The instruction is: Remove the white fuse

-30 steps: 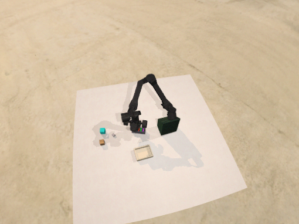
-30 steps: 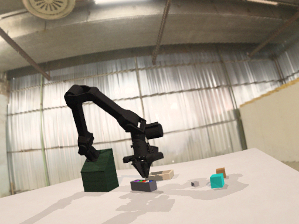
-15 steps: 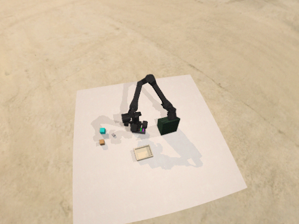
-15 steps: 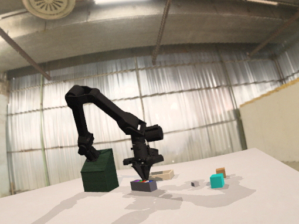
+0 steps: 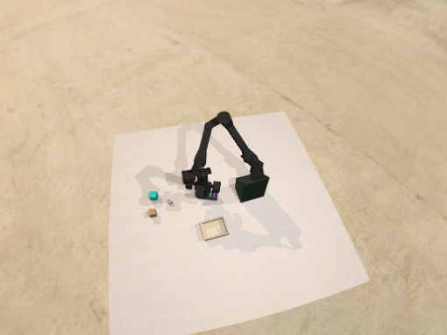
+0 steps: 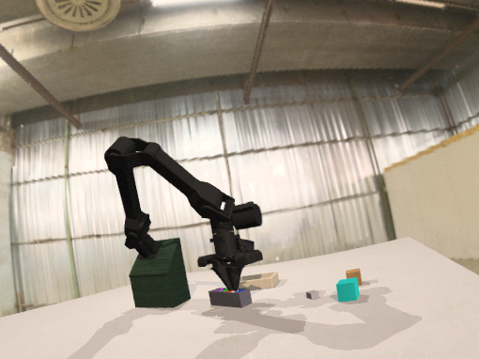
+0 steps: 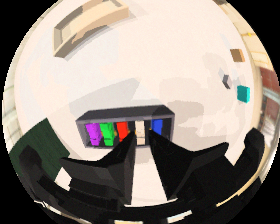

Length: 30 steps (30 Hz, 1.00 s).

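Observation:
The fuse block (image 5: pixel 212 198) (image 6: pixel 230 299) (image 7: pixel 125 113) is a dark grey box with a row of fuses. The white fuse (image 7: pixel 140 129) stands in it between the red fuse (image 7: pixel 122 130) and the blue fuse (image 7: pixel 157 126). The green fuse (image 7: pixel 107 133) and magenta fuse (image 7: pixel 93 133) are farther left. My gripper (image 6: pixel 233 289) (image 7: pixel 142 133) points down at the block, narrowly open, with its fingertips on either side of the white fuse and nothing gripped. In the top view the arm hides the fingertips. The beige tray (image 5: pixel 215 230) (image 6: pixel 264 281) (image 7: pixel 92 31) is empty.
A dark green block (image 5: pixel 251 188) (image 6: pixel 160 286) (image 7: pixel 37 147) stands by the arm's base. A teal cube (image 5: pixel 153 196) (image 6: pixel 347 289) (image 7: pixel 243 94), an orange-brown cube (image 5: pixel 152 212) (image 6: pixel 353 275) (image 7: pixel 237 55) and a small grey cube (image 5: pixel 170 202) (image 6: pixel 312 295) (image 7: pixel 226 81) lie on the block's other side.

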Each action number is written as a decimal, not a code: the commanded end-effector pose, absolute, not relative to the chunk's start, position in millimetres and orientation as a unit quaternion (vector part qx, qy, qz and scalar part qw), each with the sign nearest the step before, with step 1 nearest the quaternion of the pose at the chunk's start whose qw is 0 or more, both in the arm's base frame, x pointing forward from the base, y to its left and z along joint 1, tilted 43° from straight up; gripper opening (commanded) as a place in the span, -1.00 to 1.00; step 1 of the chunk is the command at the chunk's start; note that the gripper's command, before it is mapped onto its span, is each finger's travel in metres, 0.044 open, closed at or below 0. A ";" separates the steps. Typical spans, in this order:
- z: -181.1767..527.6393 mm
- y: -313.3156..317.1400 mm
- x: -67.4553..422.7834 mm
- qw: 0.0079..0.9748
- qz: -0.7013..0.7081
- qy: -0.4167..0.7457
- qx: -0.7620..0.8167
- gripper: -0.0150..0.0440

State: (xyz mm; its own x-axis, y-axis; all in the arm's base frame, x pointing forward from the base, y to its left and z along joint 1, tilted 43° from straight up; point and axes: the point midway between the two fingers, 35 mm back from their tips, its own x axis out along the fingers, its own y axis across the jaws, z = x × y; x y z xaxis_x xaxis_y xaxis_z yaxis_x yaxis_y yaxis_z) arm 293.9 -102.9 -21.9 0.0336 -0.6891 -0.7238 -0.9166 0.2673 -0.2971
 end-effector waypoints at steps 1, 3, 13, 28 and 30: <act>-25.4 -105.0 293.1 0.411 0.141 0.681 -0.589 -0.25; -26.2 -105.9 293.1 0.411 0.141 0.681 -0.589 -0.25; -25.1 -105.9 293.6 0.411 0.138 0.682 -0.589 -0.38; -23.0 -103.6 293.7 0.411 0.139 0.682 -0.589 -0.49; -22.3 -102.9 293.8 0.411 0.139 0.682 -0.589 -0.49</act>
State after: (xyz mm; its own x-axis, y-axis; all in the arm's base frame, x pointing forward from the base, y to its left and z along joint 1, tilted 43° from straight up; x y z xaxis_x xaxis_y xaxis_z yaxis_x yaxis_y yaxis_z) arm 293.0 -104.0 -23.7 0.0308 -0.6893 -0.7239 -0.9187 0.2657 -0.2922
